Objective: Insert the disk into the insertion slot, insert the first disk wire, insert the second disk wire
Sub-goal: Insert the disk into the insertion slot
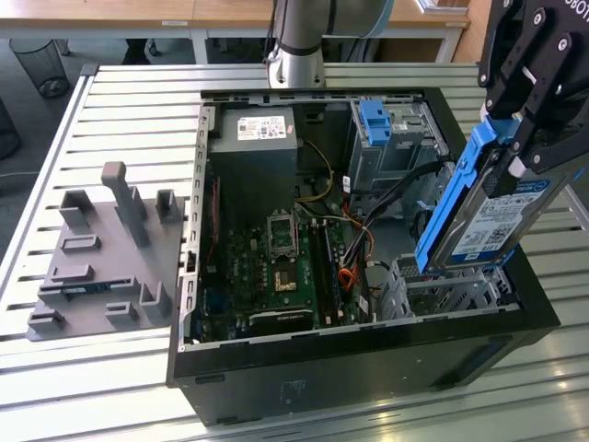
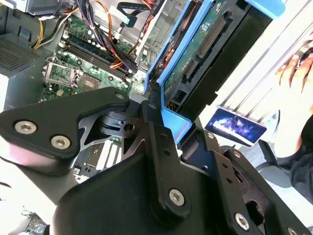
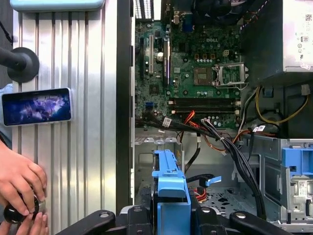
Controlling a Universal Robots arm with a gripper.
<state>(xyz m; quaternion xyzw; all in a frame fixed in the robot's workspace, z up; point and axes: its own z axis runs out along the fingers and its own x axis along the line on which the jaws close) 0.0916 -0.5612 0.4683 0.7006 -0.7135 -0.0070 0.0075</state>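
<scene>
While the hand (image 1: 525, 147) grips the disk (image 1: 488, 207) by its upper end, closed on the blue caddy, the drive hangs steeply tilted at about 3 o'clock of the open computer case (image 1: 368, 354) in the exterior view. Its lower end is just above the insertion slot (image 1: 451, 290), at about 4 o'clock of the case. I cannot tell if they touch, and the disk is not yet seated.

To do this step well, I think the drive must come more upright, with the caddy sides lined up with the bay walls, because thin sheet metal easily catches a corner. The cables (image 1: 354, 249) beside the bay should be kept out of the path.

The caddy is smooth bright plastic and the drive is a flat rectangle with a glossy label. Its underside is a green circuit board (image 2: 205, 44) in the second wrist view. The slot is silver, perforated and has folded edges.
</scene>
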